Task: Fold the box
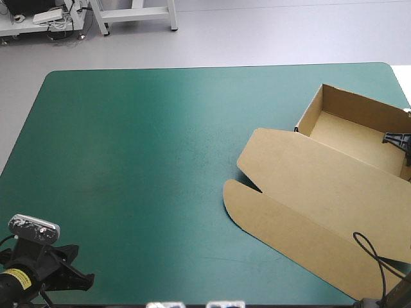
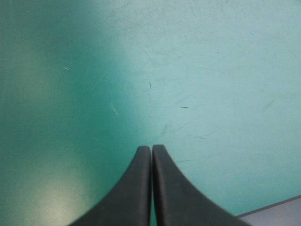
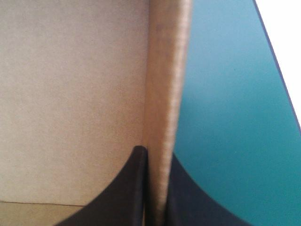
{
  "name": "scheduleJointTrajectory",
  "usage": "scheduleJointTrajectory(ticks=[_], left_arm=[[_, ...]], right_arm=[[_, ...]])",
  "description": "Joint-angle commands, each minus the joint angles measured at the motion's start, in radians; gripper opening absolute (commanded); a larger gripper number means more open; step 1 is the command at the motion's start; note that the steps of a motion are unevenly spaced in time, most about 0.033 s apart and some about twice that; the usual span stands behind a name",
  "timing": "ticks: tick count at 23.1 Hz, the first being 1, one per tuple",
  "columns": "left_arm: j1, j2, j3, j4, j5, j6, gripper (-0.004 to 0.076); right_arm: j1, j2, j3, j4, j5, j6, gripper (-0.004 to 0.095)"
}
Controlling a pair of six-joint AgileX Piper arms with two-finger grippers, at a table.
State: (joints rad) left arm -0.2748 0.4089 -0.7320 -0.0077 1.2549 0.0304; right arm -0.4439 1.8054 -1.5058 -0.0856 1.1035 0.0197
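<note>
Box (image 1: 321, 189) tray walls stand raised, lid flat on counter (image 1: 128, 160); right hand (image 3: 156, 153) clamps one wall, left hand (image 2: 151, 149) closed on nothing.

On table's (image 1: 141, 147) right half lies box (image 1: 327, 176): tray (image 1: 350, 131) at far right, lid (image 1: 289, 186) flat on the near side, reaching toward mid-table. R gripper (image 1: 393, 137) straddles tray's right wall (image 3: 167, 84), one finger inside, one outside. L gripper (image 1: 87, 279) over near-left corner, well apart from box.
</note>
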Motion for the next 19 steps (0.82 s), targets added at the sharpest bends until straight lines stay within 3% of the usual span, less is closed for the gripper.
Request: scheduleJointTrajectory(ticks=[1, 4, 6, 11, 14, 19], left_arm=[[-0.003, 0.014, -0.023, -0.009, -0.035, -0.015, -0.0008], [-0.003, 0.014, -0.023, -0.012, -0.028, -0.018, -0.0009], [-0.003, 0.014, -0.023, -0.012, -0.021, -0.03, -0.0008], [-0.003, 0.014, -0.023, -0.012, -0.008, -0.041, -0.0008], [-0.003, 0.014, -0.023, -0.012, -0.002, -0.041, -0.0008], [-0.003, 0.014, -0.023, -0.012, 0.0, -0.041, -0.0008]], right_arm=[[0.004, -0.002, -0.021, -0.09, 0.024, -0.06, 0.0034], [0.045, 0.056, -0.025, -0.167, 0.061, -0.073, 0.0295], [0.059, 0.061, -0.04, -0.146, 0.041, -0.076, 0.0387], [0.063, 0.058, -0.243, -0.13, 0.138, -0.042, 0.0405], [0.063, 0.048, -0.298, -0.042, 0.143, -0.035, 0.0405], [0.063, 0.012, -0.325, -0.045, 0.145, -0.054, 0.0405]])
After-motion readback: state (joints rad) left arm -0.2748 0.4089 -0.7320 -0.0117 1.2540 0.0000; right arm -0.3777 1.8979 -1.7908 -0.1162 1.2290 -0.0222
